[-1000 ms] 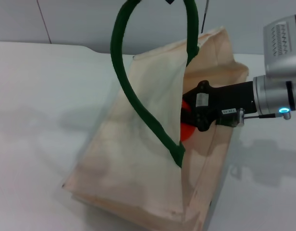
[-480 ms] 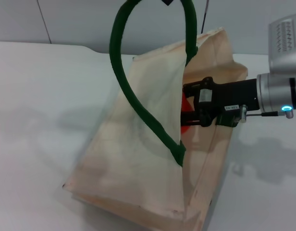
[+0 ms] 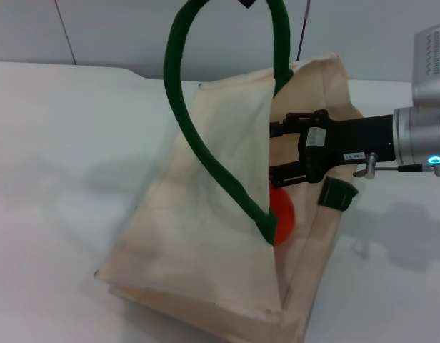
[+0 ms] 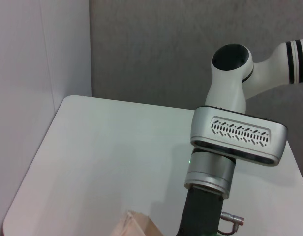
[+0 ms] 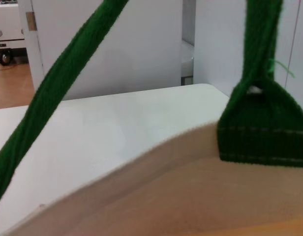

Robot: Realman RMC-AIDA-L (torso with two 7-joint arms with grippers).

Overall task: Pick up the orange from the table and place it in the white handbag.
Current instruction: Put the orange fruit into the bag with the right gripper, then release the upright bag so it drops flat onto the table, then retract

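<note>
The white handbag (image 3: 206, 214) stands on the table (image 3: 63, 128), and one of its dark green handles (image 3: 178, 93) is pulled up past the top edge of the head view. The orange (image 3: 282, 207) lies inside the bag's mouth, partly hidden by the near cloth wall. My right gripper (image 3: 277, 151) reaches into the mouth from the right, open and empty, just above the orange and apart from it. Only a dark tip of my left gripper (image 3: 247, 3) shows where the handle leaves the view. The right wrist view shows the bag's rim (image 5: 141, 172) and a handle strap (image 5: 58, 83).
The left wrist view shows my right arm's silver wrist (image 4: 235, 142) and a corner of the bag (image 4: 139, 223) on the table. A grey wall (image 3: 363, 28) stands behind the table. Bare white tabletop lies to the left of the bag.
My right gripper has opened and pulled back to the right. The orange has dropped out of it and lies lower in the bag. The bag's right rim has shifted.
</note>
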